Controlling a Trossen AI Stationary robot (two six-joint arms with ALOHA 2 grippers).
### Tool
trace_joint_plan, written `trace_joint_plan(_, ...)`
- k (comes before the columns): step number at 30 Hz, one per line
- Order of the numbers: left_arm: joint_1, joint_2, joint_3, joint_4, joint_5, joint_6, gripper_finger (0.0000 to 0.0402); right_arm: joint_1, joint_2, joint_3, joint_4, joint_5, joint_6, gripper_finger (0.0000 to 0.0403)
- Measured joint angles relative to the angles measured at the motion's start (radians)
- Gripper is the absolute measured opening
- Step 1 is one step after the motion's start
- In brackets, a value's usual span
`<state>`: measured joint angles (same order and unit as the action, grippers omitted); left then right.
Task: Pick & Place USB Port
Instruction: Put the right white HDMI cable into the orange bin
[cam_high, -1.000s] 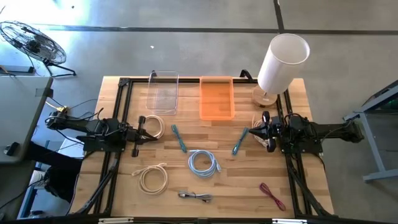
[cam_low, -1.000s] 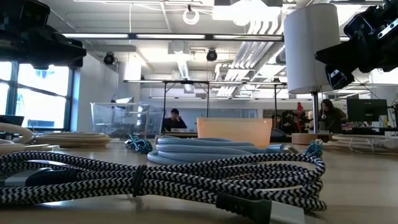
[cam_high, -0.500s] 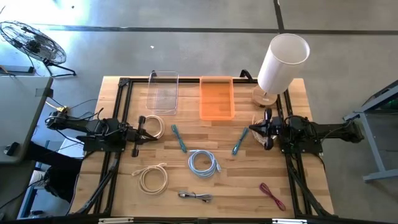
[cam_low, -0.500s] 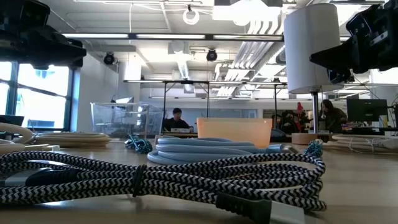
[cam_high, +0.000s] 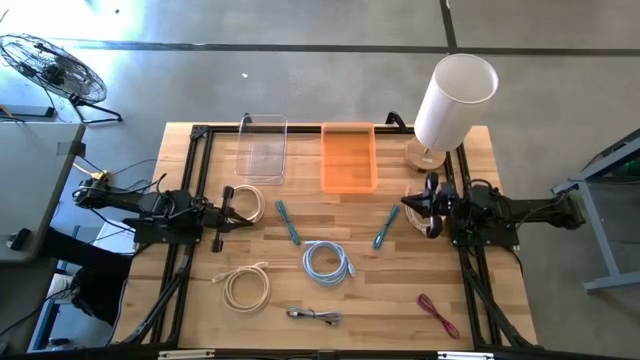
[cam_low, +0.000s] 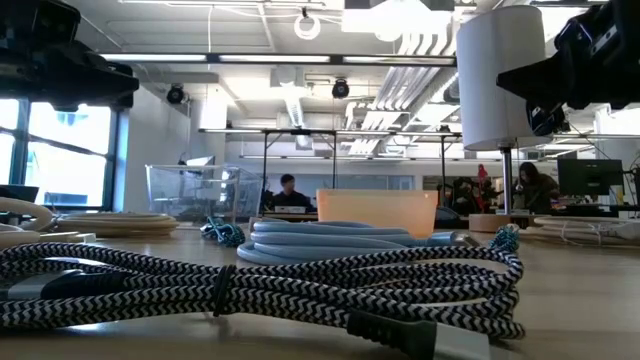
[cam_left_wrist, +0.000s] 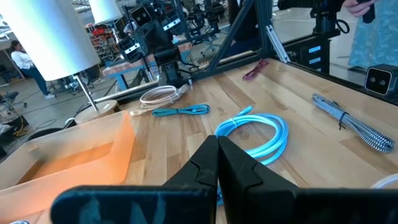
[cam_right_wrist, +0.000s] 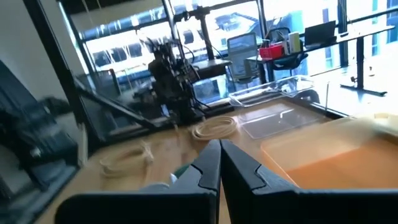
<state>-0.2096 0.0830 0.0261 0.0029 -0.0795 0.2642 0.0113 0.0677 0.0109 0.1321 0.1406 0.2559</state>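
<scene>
Several cables lie on the wooden table: a black-and-white braided one (cam_high: 313, 316) near the near edge, a light blue coil (cam_high: 327, 262), two teal cables (cam_high: 287, 221) (cam_high: 386, 227), a red one (cam_high: 437, 315) and cream coils (cam_high: 247, 285). My left gripper (cam_high: 248, 214) hovers shut at the table's left, beside another cream coil (cam_high: 245, 200). My right gripper (cam_high: 403, 206) hovers shut at the right, just above the far end of the right teal cable. Both grippers hold nothing; each wrist view shows its fingertips (cam_left_wrist: 217, 140) (cam_right_wrist: 219, 144) meeting.
A clear bin (cam_high: 263, 150) and an orange bin (cam_high: 349, 157) stand side by side at the far edge. A white lamp (cam_high: 450, 100) stands at the far right corner, close behind my right arm. Black frame rails (cam_high: 190, 190) run along both sides. People sit in the room beyond.
My right gripper has risen a little and turned at the wrist, tipping from slanting down toward level, and has shifted slightly toward the far edge. No cable has moved.
</scene>
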Motion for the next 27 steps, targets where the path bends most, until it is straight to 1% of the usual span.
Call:
trace_joint_plan(4, 0.0, 0.0, 0.0, 0.0, 0.0, 0.0, 0.0, 0.0, 0.0, 0.0, -0.003, 0.0, 0.019, 0.0002)
trace_joint_plan(6, 0.0, 0.0, 0.0, 0.001, 0.0, -0.014, 0.0, 0.0, 0.0, 0.0, -0.002, 0.001, 0.062, 0.0003)
trace_joint_plan(8, 0.0, 0.0, 0.0, 0.001, 0.005, -0.051, 0.0, 0.0, 0.0, 0.0, -0.001, 0.012, 0.085, 0.0003)
trace_joint_plan(12, 0.0, 0.0, 0.0, -0.001, 0.022, -0.12, 0.0, 0.0, 0.0, 0.0, -0.007, 0.023, 0.059, 0.0003)
trace_joint_plan(15, 0.0, 0.0, 0.0, 0.0, 0.012, -0.138, 0.0, 0.0, 0.0, 0.0, -0.021, 0.042, 0.058, 0.0002)
trace_joint_plan(18, 0.0, 0.0, 0.0, 0.006, -0.031, -0.148, 0.0, 0.0, 0.0, 0.0, -0.028, 0.044, 0.058, 0.0003)
trace_joint_plan(22, 0.0, 0.0, 0.0, 0.006, -0.03, -0.236, 0.0, 0.0, 0.001, 0.0, -0.04, 0.057, 0.055, 0.0002)
trace_joint_plan(25, 0.0, 0.0, 0.0, 0.006, -0.036, -0.243, 0.0, 0.0, 0.004, 0.0, -0.04, 0.059, 0.06, 0.0002)
trace_joint_plan(27, 0.0, 0.0, 0.0, 0.009, -0.058, -0.243, 0.0, 0.0, 0.004, 0.0, -0.04, 0.059, 0.088, 0.0001)
